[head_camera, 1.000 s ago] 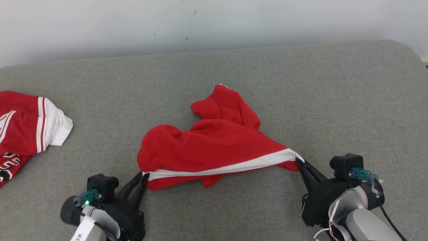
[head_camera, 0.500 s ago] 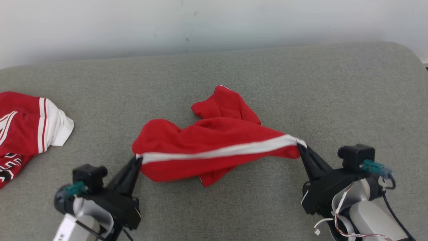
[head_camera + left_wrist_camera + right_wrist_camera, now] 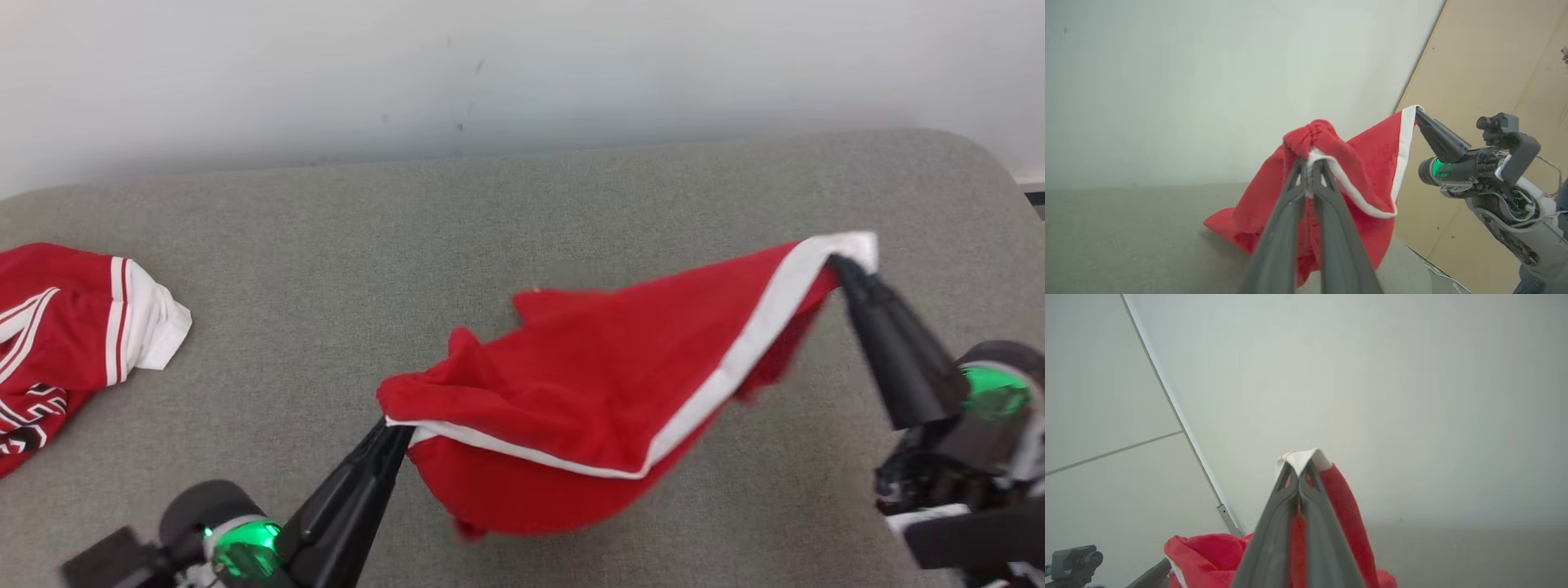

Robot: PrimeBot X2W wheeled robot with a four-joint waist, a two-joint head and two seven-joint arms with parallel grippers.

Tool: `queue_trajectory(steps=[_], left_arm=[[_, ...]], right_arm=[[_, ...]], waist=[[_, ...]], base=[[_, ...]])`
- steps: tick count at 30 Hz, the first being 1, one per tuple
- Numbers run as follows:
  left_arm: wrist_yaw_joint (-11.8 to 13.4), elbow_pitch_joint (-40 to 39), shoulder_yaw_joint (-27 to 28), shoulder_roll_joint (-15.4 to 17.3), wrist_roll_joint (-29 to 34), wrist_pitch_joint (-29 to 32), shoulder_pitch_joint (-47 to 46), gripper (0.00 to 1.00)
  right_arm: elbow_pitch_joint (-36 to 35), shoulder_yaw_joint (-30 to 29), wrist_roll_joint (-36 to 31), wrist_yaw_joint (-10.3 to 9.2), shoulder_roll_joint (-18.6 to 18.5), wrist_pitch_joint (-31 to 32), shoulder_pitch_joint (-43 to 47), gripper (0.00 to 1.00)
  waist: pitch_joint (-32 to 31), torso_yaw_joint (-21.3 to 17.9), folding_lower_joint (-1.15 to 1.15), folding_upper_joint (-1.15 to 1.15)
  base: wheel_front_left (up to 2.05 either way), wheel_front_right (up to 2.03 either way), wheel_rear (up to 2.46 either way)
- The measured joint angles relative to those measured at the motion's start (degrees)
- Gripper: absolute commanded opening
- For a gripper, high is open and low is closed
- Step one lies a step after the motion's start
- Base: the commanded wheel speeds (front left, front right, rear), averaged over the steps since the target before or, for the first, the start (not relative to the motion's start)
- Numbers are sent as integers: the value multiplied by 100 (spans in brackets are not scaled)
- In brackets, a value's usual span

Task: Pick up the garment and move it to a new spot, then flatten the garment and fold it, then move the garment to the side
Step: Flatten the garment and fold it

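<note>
A red garment (image 3: 600,392) with a white band along its edge hangs in the air above the grey cushion (image 3: 506,220). My left gripper (image 3: 396,430) is shut on its left corner, well up in the air and near the front. My right gripper (image 3: 837,263) is shut on the white-edged right corner, held higher. In the left wrist view the left gripper (image 3: 1309,160) pinches the bunched red garment (image 3: 1363,171), and the right gripper (image 3: 1417,111) holds the far corner. In the right wrist view the right gripper (image 3: 1299,468) clamps the garment's (image 3: 1345,510) white corner. The cloth sags between the two grips.
A second red and white garment (image 3: 69,327) lies at the cushion's left edge. A pale wall (image 3: 490,73) runs behind the cushion. A tan panel (image 3: 1486,73) stands at the right of the left wrist view.
Both grippers have lifted the garment off the cushion; they rose about equally, and the right one moved back. The head camera has shifted slightly.
</note>
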Motion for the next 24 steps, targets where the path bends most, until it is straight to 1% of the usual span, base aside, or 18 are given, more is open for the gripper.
queue_trajectory(steps=[2,3,5,7,8,10,12,13,14,15,17,19,21,22,24], left_arm=[[-3,-634,38,163,-187,-8,79,0],[-4,-814,85,191,-260,-8,56,0],[-3,-853,151,196,-342,5,-160,0],[-3,-658,247,63,-555,147,-581,0],[7,-417,302,-66,-634,270,-863,0],[318,310,513,-396,-638,478,-1520,0],[582,1090,603,-608,-521,719,-2253,0],[725,1837,634,-802,-423,899,-2980,0],[771,2196,647,-915,-307,939,-3361,0],[821,2401,653,-1012,-222,946,-3696,0],[921,2463,714,-1189,-53,884,-4219,0],[926,2331,773,-1257,134,716,-4619,0],[869,2256,828,-1288,170,532,-4869,0],[802,2247,834,-1273,178,444,-4893,0],[727,2265,776,-1224,178,405,-4778,0]], right_arm=[[-444,-207,254,-1,-10,-5,16,0],[-528,-275,296,-9,-11,9,-14,0],[-399,-316,294,-111,-11,142,-241,0],[-35,-283,348,-209,27,311,-657,0],[231,-242,422,-267,90,397,-937,0],[928,-97,437,-404,249,576,-1661,0],[1729,77,423,-521,445,743,-2494,0],[2584,255,226,-590,581,869,-3364,0],[2961,237,124,-622,658,862,-3804,0],[3170,149,69,-669,712,809,-4159,0],[3196,-133,91,-708,771,616,-4676,0],[3050,-292,110,-695,738,488,-5007,0],[3023,-379,132,-592,672,414,-5125,0],[3090,-368,123,-535,620,389,-5114,0],[3144,-337,137,-483,526,416,-4925,0]], waist=[[30,-12,0,0],[53,-17,0,0],[113,-30,0,0],[196,-45,0,0],[245,-53,0,0],[361,-69,1,0],[493,-88,2,1],[630,-109,2,1],[699,-120,3,1],[760,-132,3,1],[873,-149,4,1],[976,-157,2,1],[1064,-155,2,0],[1098,-149,2,1],[1135,-135,2,1]], base=[[0,0,0],[0,0,0],[0,0,0],[0,0,0],[0,0,0],[0,0,0],[0,0,0],[0,0,0],[0,0,0],[0,0,0],[0,0,0],[0,0,0],[0,0,0],[0,0,0],[0,0,0]])
